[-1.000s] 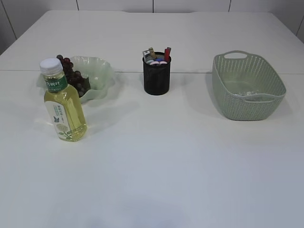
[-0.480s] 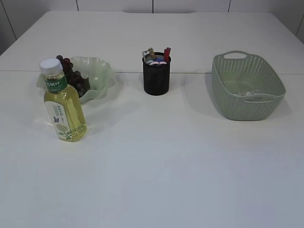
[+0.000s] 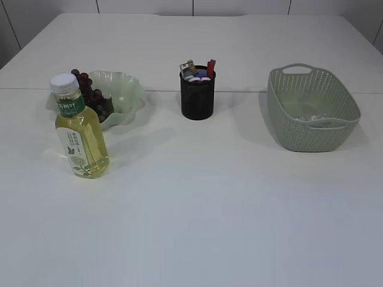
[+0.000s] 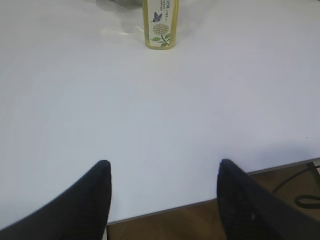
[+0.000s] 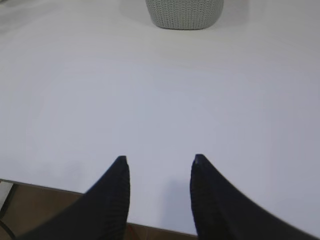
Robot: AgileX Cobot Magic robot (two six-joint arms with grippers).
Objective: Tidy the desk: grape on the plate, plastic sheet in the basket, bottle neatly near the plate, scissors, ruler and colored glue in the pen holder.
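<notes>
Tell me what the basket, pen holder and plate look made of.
Basket: likely matte molded plastic, a pale green woven-pattern wall with cut-out handles. Pen holder: seemingly black metal mesh; fine perforations show. Plate: probably glossy plastic or glass, pale translucent green with a wavy rim.

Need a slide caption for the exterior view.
Tidied desk: bottle beside grape plate, filled pen holder, basket at right.

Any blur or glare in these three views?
Exterior view: sharp, soft shadows beside the bottle and basket, no glare. Left wrist view: bottle label readable, left hand soft. Right wrist view: right hand blurred, basket cropped.
</notes>
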